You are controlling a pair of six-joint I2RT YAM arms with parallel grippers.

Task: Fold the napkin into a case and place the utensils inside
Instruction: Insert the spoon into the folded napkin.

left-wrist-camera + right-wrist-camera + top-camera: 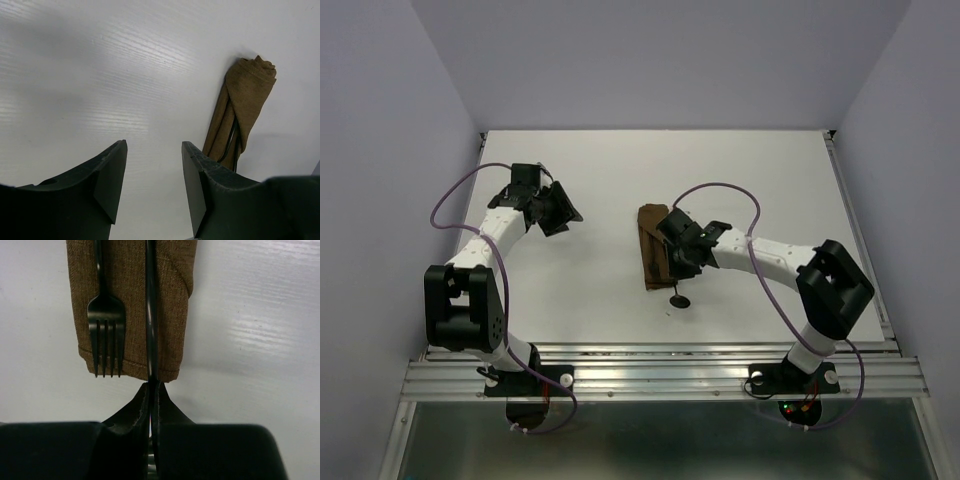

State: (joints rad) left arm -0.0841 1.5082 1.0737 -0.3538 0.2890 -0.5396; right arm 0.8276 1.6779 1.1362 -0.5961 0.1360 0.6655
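While the right gripper [674, 276] has its two fingers pressed together on the thin stem of the spoon [678, 300], the case [648, 250] lies about in the middle of the white table [590, 170]. The case is a narrow, long strip of folded brown cloth with a woven texture. Its long axis runs from near to far, and the far end leans a little to the left. The near end is a straight hem, and the gripper's fingertips stand just at this hem. In the left wrist view one end of the case looks bunched, and a dark utensil shows in the fold.

A black fork [105, 315] lies on the cloth along the same axis, beside the spoon's stem. Its tines point to the near side and reach just to the hem. The spoon's round head sticks out past the near end, on the bare table.

The left gripper [560, 212] is well apart to the left, with its fingers spread and nothing between them.
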